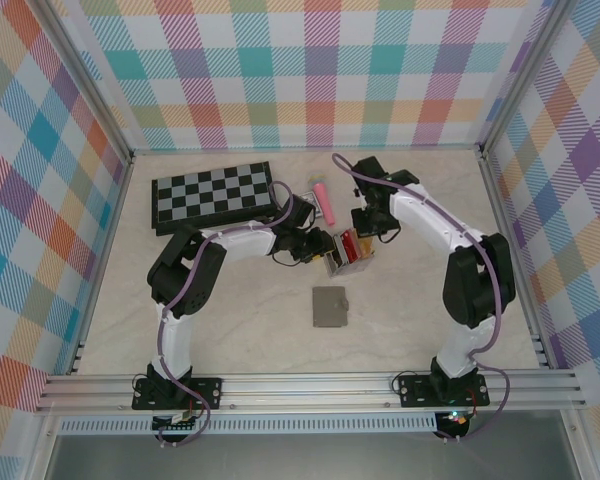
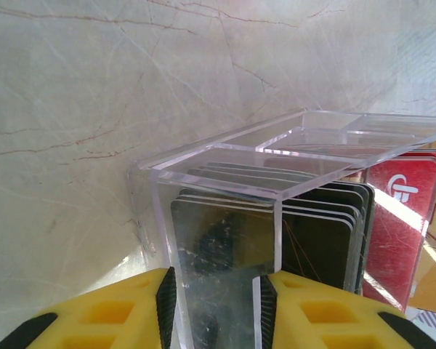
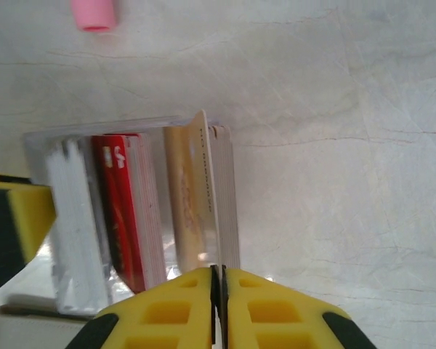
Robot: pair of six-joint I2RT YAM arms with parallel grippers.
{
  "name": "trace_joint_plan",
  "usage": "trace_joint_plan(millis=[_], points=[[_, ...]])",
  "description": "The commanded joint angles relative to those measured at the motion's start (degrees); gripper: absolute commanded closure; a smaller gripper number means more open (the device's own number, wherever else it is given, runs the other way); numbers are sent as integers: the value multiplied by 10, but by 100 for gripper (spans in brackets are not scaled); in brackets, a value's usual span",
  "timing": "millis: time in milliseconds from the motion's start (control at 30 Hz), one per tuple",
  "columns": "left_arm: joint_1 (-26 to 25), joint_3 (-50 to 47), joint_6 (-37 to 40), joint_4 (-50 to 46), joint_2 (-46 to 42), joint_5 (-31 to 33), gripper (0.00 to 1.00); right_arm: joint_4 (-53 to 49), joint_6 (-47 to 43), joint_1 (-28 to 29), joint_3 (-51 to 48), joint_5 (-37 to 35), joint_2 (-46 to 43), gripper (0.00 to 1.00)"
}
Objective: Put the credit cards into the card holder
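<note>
A clear slotted rack (image 1: 348,252) holds the credit cards upright: dark ones (image 2: 327,240), red ones (image 3: 123,203) and tan ones (image 3: 196,182). My left gripper (image 2: 216,313) is open around the rack's end section (image 2: 225,156), one pad on each side of it. My right gripper (image 3: 219,280) is over the rack from the far side. It is closing on the top edge of one thin tan card that still stands in its slot. The card holder (image 1: 330,306), a flat grey-brown square, lies shut on the table just in front of the rack.
A folded chessboard (image 1: 215,195) lies at the back left. A pink cylinder (image 1: 327,203) lies behind the rack. Checked walls and metal rails enclose the table on three sides.
</note>
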State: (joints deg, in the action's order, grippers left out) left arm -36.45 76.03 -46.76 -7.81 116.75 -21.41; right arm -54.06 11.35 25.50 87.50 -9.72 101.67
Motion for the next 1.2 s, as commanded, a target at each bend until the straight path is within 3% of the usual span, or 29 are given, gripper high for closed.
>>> trace_joint_plan(millis=[0, 200, 333, 467, 667, 833, 1000, 1167], points=[[-1, 4, 12, -40, -20, 8, 62, 2, 15, -2, 2, 48, -43, 93], [-1, -16, 12, -28, -79, 31, 48, 61, 62, -15, -45, 130, -102, 99], [-1, -59, 4, 15, -158, 52, 36, 182, 127, -37, -135, 204, -184, 99], [1, -94, -34, 117, -194, -20, 30, 320, 197, -48, -235, 266, -258, 99], [5, -128, -148, 334, -170, -130, 29, 393, 277, -65, -281, 360, -293, 99], [7, -129, -178, 400, -161, -152, 34, 423, 307, -77, -299, 405, -299, 98], [13, -137, -185, 422, -173, -152, 55, 444, 329, -102, -315, 445, -298, 97], [16, -145, -189, 443, -183, -157, 70, 467, 344, -122, -325, 488, -293, 95]])
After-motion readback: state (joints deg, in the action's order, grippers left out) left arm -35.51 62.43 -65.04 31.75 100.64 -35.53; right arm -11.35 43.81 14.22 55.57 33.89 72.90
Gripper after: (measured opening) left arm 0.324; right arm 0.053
